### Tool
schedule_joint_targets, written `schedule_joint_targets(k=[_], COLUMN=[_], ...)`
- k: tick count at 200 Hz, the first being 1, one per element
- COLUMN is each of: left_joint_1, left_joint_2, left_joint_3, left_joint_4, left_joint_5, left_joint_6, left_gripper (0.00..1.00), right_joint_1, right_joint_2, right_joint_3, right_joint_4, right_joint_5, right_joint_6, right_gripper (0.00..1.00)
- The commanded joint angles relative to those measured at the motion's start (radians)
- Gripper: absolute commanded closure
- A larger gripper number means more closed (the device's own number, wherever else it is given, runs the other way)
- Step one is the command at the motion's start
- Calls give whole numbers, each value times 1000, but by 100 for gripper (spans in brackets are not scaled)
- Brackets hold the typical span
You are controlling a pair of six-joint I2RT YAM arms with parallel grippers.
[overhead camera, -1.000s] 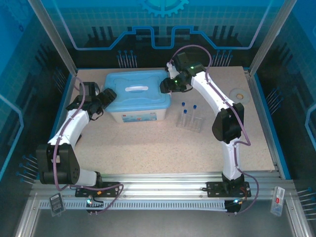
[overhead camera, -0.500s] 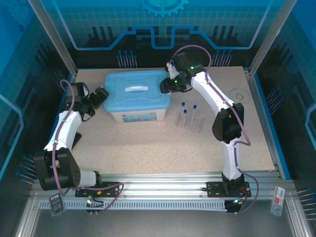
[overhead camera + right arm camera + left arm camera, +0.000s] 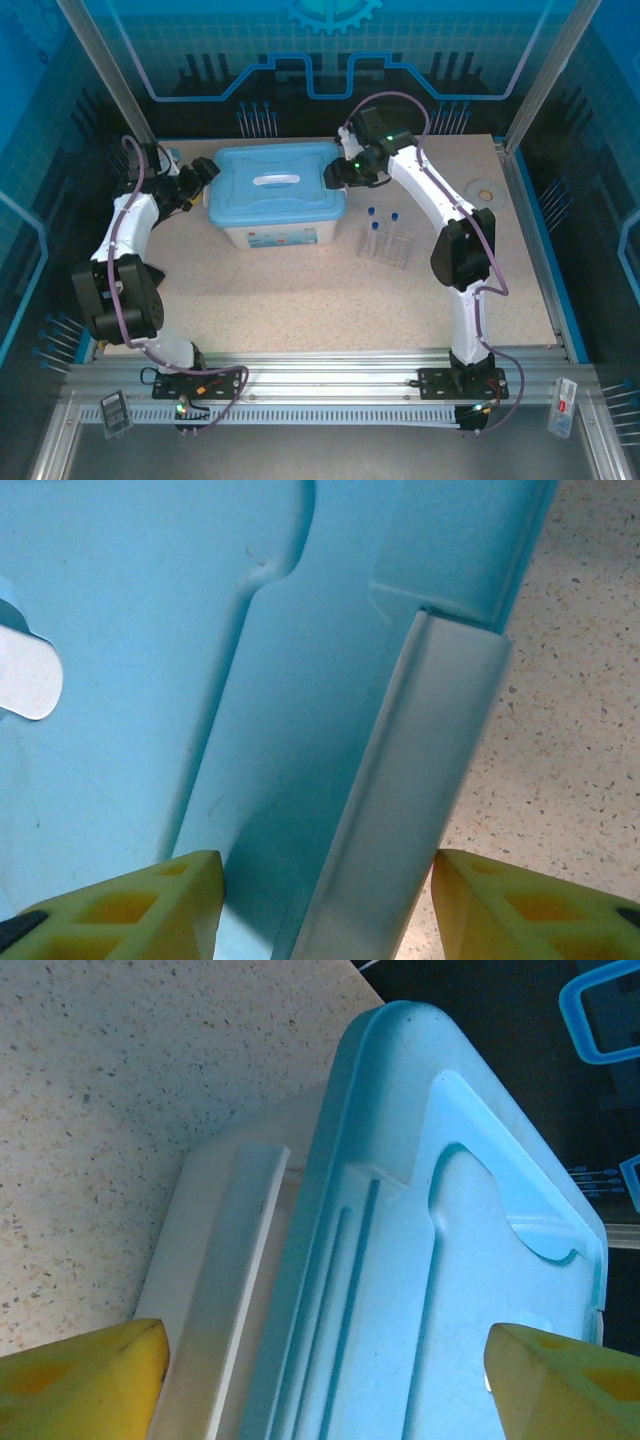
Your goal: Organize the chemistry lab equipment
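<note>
A clear tube rack point(image 3: 386, 250) holding three blue-capped tubes point(image 3: 375, 228) stands on the table to the right of a white storage box with a light blue lid point(image 3: 275, 185). My left gripper point(image 3: 197, 178) is at the box's left end. Its yellow fingers stand wide open in the left wrist view, my left gripper point(image 3: 325, 1385) straddling the lid's edge point(image 3: 450, 1290) and the white side latch point(image 3: 235, 1260). My right gripper point(image 3: 336, 178) hovers over the box's right end. There my right gripper point(image 3: 328, 905) is open, with the lid's rim point(image 3: 150, 630) and the right latch point(image 3: 420, 780) between its fingers.
A small round pale object point(image 3: 486, 192) lies on the table at the far right. Blue rails point(image 3: 545, 240) border the speckled tabletop on both sides. Bare table stretches in front of the box, towards the arm bases.
My left arm has swung back and to the left, carrying its gripper from the box's near-left side to its far-left corner. The right arm and the box have stayed still.
</note>
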Motion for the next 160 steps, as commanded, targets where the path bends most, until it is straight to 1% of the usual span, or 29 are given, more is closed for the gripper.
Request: schedule_joint_targets(k=[1, 11, 39, 111, 160], left_joint_1=[11, 11, 11, 6, -16], left_joint_2=[23, 28, 40, 72, 57], left_joint_3=[38, 39, 39, 47, 52], left_joint_4=[-59, -68, -68, -76, -85], left_joint_5=[61, 45, 40, 50, 19], left_joint_6=[54, 62, 66, 66, 77], left_gripper=[22, 25, 27, 27, 27], right_joint_1=[1, 1, 2, 6, 10], right_joint_2=[-10, -10, -5, -1, -4], right_joint_3=[-21, -19, -15, -9, -11], right_joint_4=[-1, -1, -1, -5, -6], right_joint_5=[-8, -9, -12, -15, -14], right_joint_6=[-18, -17, -16, -14, -16], right_gripper=[42, 42, 43, 42, 42])
